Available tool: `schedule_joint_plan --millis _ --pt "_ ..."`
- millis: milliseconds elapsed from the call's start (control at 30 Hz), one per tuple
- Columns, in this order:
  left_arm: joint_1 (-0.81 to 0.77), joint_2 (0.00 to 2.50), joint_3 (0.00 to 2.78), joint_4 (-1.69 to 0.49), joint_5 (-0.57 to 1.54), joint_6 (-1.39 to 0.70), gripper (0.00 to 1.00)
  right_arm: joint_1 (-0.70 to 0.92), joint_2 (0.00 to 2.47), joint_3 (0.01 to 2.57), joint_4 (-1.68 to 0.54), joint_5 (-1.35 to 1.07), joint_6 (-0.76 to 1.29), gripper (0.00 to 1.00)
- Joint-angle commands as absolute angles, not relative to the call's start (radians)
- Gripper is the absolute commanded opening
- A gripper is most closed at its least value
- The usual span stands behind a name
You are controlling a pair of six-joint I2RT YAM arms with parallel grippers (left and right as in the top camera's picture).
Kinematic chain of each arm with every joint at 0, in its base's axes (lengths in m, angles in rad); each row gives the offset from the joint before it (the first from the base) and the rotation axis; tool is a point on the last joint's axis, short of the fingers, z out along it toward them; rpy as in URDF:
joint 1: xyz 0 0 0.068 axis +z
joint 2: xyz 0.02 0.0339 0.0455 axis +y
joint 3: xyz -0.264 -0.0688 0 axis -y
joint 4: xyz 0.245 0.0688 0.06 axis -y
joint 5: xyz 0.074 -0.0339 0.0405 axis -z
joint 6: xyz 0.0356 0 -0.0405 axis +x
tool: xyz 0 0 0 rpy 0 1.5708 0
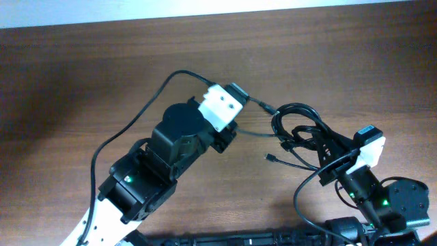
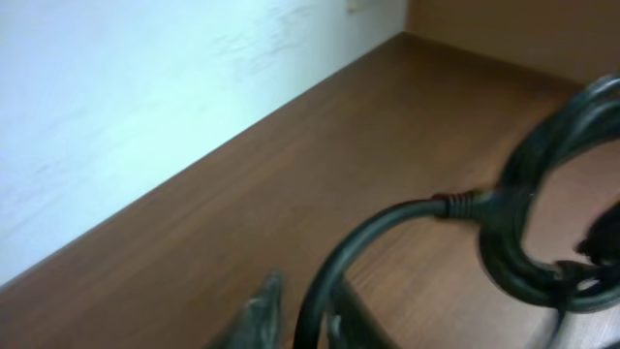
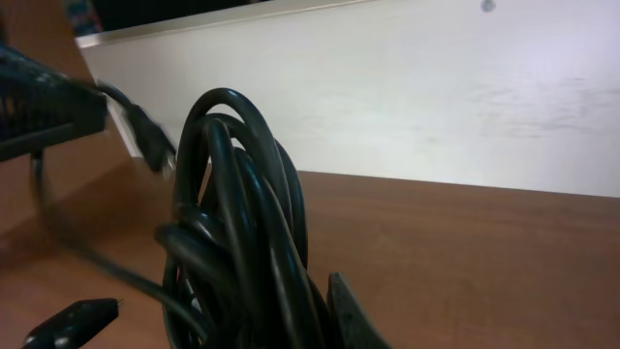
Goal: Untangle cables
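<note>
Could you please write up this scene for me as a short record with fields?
surface: wooden table
cables: glossy black loops in one bundle, right of centre
small plug: loose end sticking out in the air beside the bundle
left gripper: fingers appear closed on one strand that runs to the bundle
right gripper: at the bundle's near side, apparently gripping it; loops stand upright in front of its fingers
tangle: loops not yet separated
</note>
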State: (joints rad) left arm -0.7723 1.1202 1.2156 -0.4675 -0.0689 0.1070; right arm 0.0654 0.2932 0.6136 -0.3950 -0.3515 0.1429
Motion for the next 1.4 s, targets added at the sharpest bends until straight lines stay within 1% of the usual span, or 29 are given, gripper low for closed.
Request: schedule_joint_plan --millis 0,33,67,133,233,333,433,467,533,767,800,833,867,900,967,1000,1067,1100,1300,1333,1367 --pt "-0.763 1.102 1.229 -0.469 -0.136 0.015 0.59 0.058 0.279 0.627 -0.383 -0.317 0.152 0.04" --pt "-0.763 1.102 1.229 -0.469 -0.136 0.015 0.80 0.058 0.279 0.627 -0.383 -0.317 0.152 0.04" --pt "-0.763 1.102 1.229 -0.469 -0.136 0.015 0.88 0.058 0.279 0.627 -0.383 -0.318 0.152 0.04" --pt "-0.763 1.102 1.229 -0.469 -0.135 0.015 0.98 0.058 0.279 0.627 -0.382 -0.329 0.152 0.04" --pt "-0.763 1.102 1.229 -0.468 -0.114 0.060 0.99 0.058 0.279 0.627 -0.378 -0.332 0.151 0.04" --pt "-0.763 1.102 1.229 -0.464 0.055 0.226 0.99 0.058 0.279 0.627 -0.377 -0.380 0.135 0.04" --pt "-0.763 1.102 1.229 -0.464 0.283 0.403 0.99 0.058 0.279 0.627 -0.374 -0.539 -0.016 0.04" --pt "-0.763 1.102 1.229 -0.465 0.355 0.440 0.99 0.058 0.279 0.627 -0.372 -0.566 -0.027 0.04" --pt "-0.763 1.102 1.229 -0.464 0.432 0.469 0.99 0.058 0.279 0.627 -0.366 -0.569 -0.027 0.04" --pt "-0.764 1.102 1.229 -0.450 0.434 0.469 1.00 0.058 0.279 0.627 -0.340 -0.647 -0.043 0.04" --pt "-0.763 1.103 1.229 -0.449 0.435 0.469 0.99 0.058 0.279 0.627 -0.339 -0.661 -0.053 0.04" --pt "-0.763 1.104 1.229 -0.449 0.434 0.469 0.80 0.058 0.279 0.627 -0.340 -0.663 -0.053 0.04" --pt "-0.763 1.105 1.229 -0.449 0.434 0.469 0.54 0.058 0.279 0.627 -0.340 -0.663 -0.053 0.04" --pt "-0.763 1.105 1.229 -0.449 0.434 0.469 0.38 0.058 0.279 0.627 -0.339 -0.663 -0.053 0.04" --pt "-0.763 1.105 1.229 -0.445 0.434 0.469 0.20 0.058 0.279 0.627 -0.332 -0.675 -0.053 0.04" --pt "-0.763 1.105 1.229 -0.445 0.434 0.469 0.13 0.058 0.279 0.627 -0.329 -0.678 -0.053 0.04" --pt "-0.764 1.105 1.229 -0.445 0.434 0.469 0.03 0.058 0.279 0.627 -0.328 -0.679 -0.052 0.04" --pt "-0.764 1.105 1.229 -0.445 0.434 0.469 0.00 0.058 0.279 0.627 -0.328 -0.682 -0.052 0.04" --pt "-0.764 1.105 1.229 -0.431 0.436 0.469 0.00 0.058 0.279 0.627 -0.325 -0.682 -0.052 0.04" --pt "-0.764 1.105 1.229 -0.432 0.449 0.469 0.12 0.058 0.279 0.627 -0.325 -0.685 -0.052 0.04" --pt "-0.763 1.107 1.229 -0.434 0.469 0.469 0.34 0.058 0.279 0.627 -0.323 -0.686 -0.052 0.04"
